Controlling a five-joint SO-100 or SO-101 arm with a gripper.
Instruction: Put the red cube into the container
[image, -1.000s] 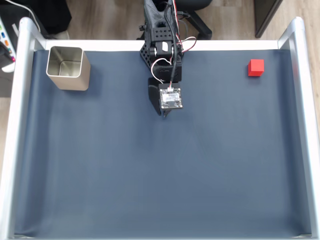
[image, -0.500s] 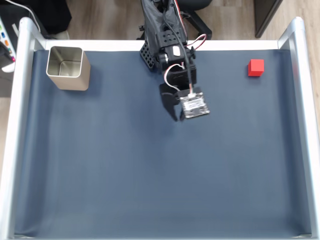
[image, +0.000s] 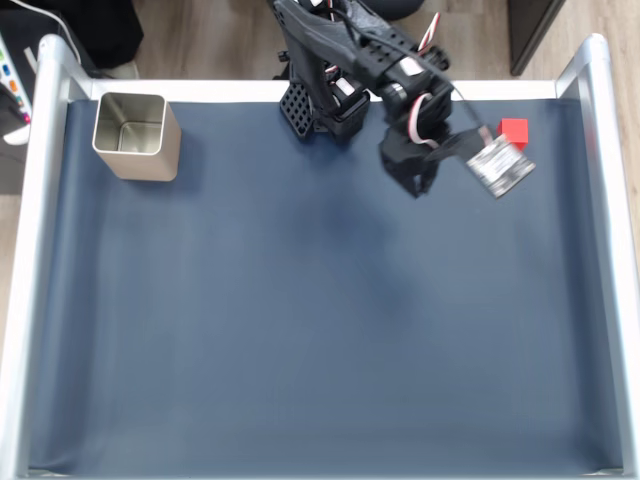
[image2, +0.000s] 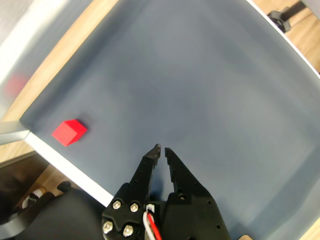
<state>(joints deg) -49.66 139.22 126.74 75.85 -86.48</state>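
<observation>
Having swung from mid-table toward the far right corner in the fixed view, the end effector (image2: 161, 148), tips nearly pressed together and empty, nears the red cube (image: 514, 132); the container (image: 134, 134) waits opposite.

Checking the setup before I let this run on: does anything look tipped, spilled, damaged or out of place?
Nothing stands out. The container stands upright in the mat's top-left corner in the fixed view. The red cube sits flat on the mat near the rail. The gripper is nearly shut and holds nothing.
</observation>
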